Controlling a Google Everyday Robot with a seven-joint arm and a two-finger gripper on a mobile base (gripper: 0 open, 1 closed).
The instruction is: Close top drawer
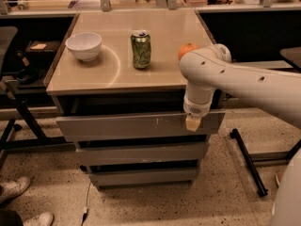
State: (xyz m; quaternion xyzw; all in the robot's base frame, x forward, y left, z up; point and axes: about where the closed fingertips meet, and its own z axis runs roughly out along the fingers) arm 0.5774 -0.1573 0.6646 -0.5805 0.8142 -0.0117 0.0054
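The top drawer (127,125) is a wide grey metal drawer under the tabletop, pulled out a little, with small white scratches on its flat front. Two shorter grey drawer fronts sit below it. My gripper (193,123) hangs from the white arm and its cream-coloured tip rests against the right end of the top drawer's front.
On the beige tabletop (155,74) stand a white bowl (83,45), a green can (140,49) and an orange fruit (187,50) partly behind my arm. A black chair stands at the left, a black stand leg (248,161) at the right. Shoes show at bottom left.
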